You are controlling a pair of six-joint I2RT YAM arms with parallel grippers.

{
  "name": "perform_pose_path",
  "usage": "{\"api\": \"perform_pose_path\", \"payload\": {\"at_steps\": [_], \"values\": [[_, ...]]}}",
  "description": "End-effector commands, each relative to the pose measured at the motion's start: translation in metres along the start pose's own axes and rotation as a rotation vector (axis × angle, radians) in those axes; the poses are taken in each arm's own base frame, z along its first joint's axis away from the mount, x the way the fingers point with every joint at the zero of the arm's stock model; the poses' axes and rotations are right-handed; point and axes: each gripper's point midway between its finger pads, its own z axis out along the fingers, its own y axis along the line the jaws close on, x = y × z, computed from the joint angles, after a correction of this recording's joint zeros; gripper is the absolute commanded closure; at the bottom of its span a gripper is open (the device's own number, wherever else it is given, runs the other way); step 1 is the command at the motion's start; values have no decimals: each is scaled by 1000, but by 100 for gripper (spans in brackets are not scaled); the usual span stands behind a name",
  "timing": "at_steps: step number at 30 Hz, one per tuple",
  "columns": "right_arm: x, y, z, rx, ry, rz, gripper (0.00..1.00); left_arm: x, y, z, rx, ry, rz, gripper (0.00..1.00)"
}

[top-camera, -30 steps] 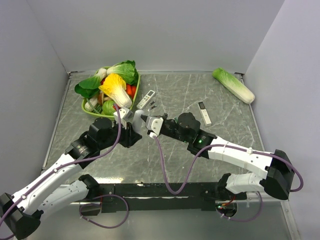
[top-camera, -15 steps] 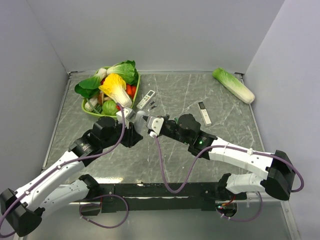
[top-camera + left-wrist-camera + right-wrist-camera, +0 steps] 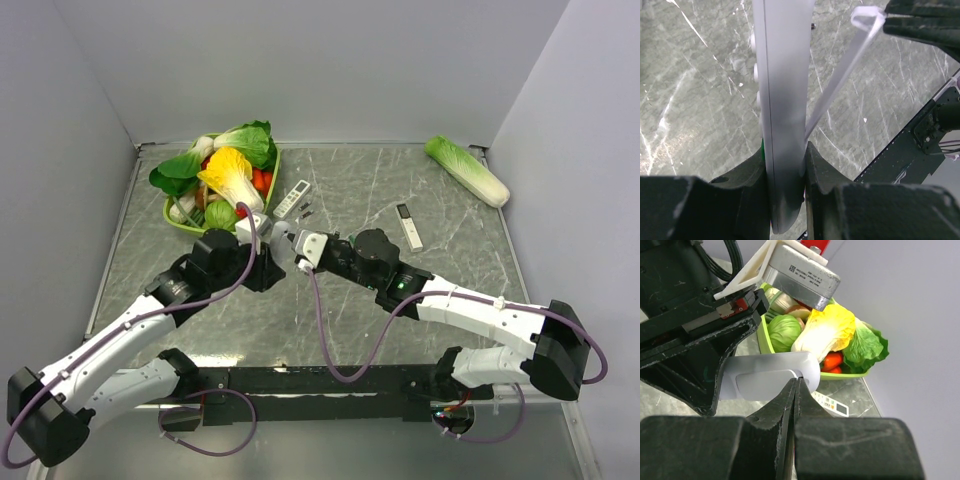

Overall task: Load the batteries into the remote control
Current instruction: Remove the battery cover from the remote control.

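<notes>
The left gripper (image 3: 785, 150) was clamped on the remote control (image 3: 782, 75). In the left wrist view its dark fingers (image 3: 751, 172) pressed both faces of the white body, which ran edge-on from the bottom centre of the frame to the top, with small buttons bulging along its left side. A thin pale battery cover (image 3: 840, 80) angled away from the body toward the upper right, where its free end met the tips of the right gripper's fingers (image 3: 920, 22).

In the right wrist view the right gripper (image 3: 796, 382) had its fingers pressed flat together. Only a thin seam showed between them, and their tips sat against the lower edge of the white piece, so they appeared to be nipping the cover's end.

From above, both grippers met left of centre, with the remote control lifted off the table (image 3: 350, 180) between them. The batteries (image 3: 307, 210) lay on the stone just above that meeting point – small dark specks beside a white remote with grey buttons (image 3: 292, 198).

A green basket (image 3: 850, 375) heaped with vegetables filled the upper left. A slim remote (image 3: 409, 226) lay right of centre, and a long cabbage (image 3: 467, 170) rested in the upper right corner.
</notes>
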Motion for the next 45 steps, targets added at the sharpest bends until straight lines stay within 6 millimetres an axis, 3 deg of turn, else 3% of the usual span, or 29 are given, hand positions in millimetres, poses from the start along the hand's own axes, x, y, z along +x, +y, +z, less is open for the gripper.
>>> {"api": "perform_pose_path", "payload": {"at_steps": [1,5,14,25,29,32,33,34,36,37,40,45], "values": [[11,-7,-1,41,29,53,100,-27,-13,-1,48,-74,-5,99],[24,-8,-5,47,86,110,100,-21,-6,3,9,-48,-21,99],[69,16,-36,41,285,317,100,-9,5,11,-44,9,-59,98],[143,70,-92,100,600,697,100,-5,8,14,-60,-21,-144,99],[153,80,-101,108,656,761,100,-7,12,12,-83,-55,-167,99],[162,77,-109,137,697,833,99,-11,14,6,-98,-88,-177,99],[167,74,-112,152,711,864,94,-13,14,3,-102,-100,-179,99],[169,81,-115,112,730,913,78,-14,15,1,-105,-108,-180,99],[180,75,-122,153,759,983,73,-16,15,-2,-107,-131,-186,98],[184,77,-126,151,786,1002,61,-17,15,-3,-104,-141,-188,98],[188,80,-126,119,822,1026,47,-17,16,-6,-105,-160,-192,98],[204,83,-126,88,924,1015,44,-25,15,-16,-118,-178,-172,98]]}}
